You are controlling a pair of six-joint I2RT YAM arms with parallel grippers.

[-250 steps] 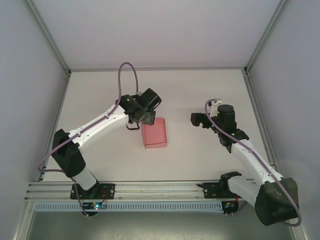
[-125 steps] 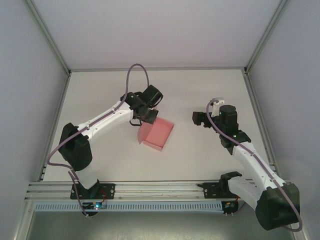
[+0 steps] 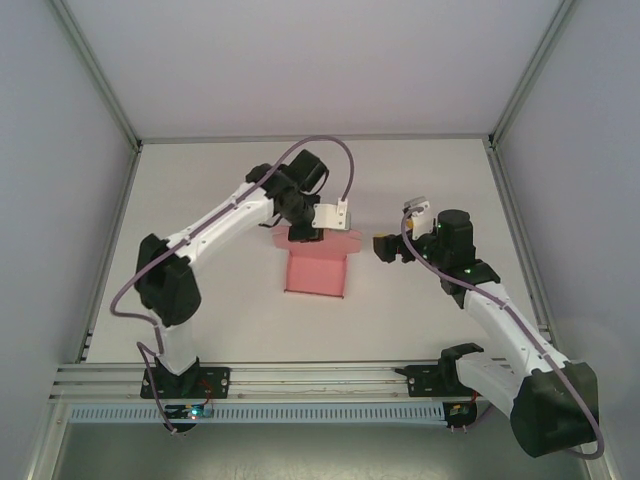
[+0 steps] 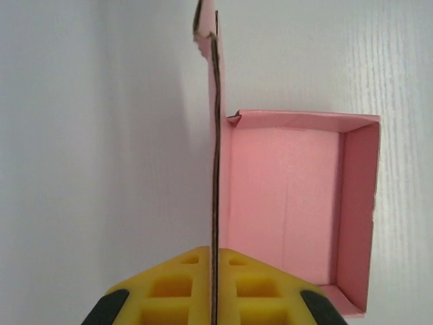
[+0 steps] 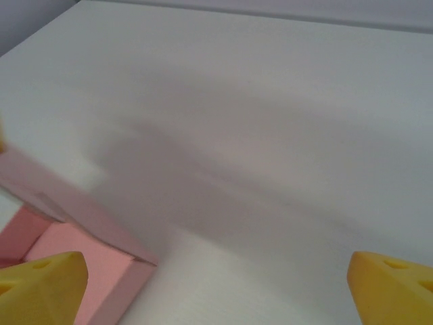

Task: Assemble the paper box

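A white desk (image 3: 200, 180) is enclosed by pale walls (image 3: 60, 200) in a metal frame. The paper box (image 3: 315, 272) is set on the middle of the desk as an open pink tray, its opening turned upward so that the floor and low side walls are seen from above. One flap (image 3: 345, 240) is raised from the box's far side. The box's longer sides are laid parallel to this flap, so the long axis is run across the desk, from left to right in the top view.

The left tool (image 3: 304, 233) is placed over the far side of the box and is closed on the flap: in the left wrist view the card is seen edge-on, pinched between the yellow pads (image 4: 176, 288), with the tray's interior spread out to the flap's right.

The right tool (image 3: 381, 247) is held just to the right of the box, near the flap's right end and clear of the card. Its jaws are spread wide and nothing is gripped.
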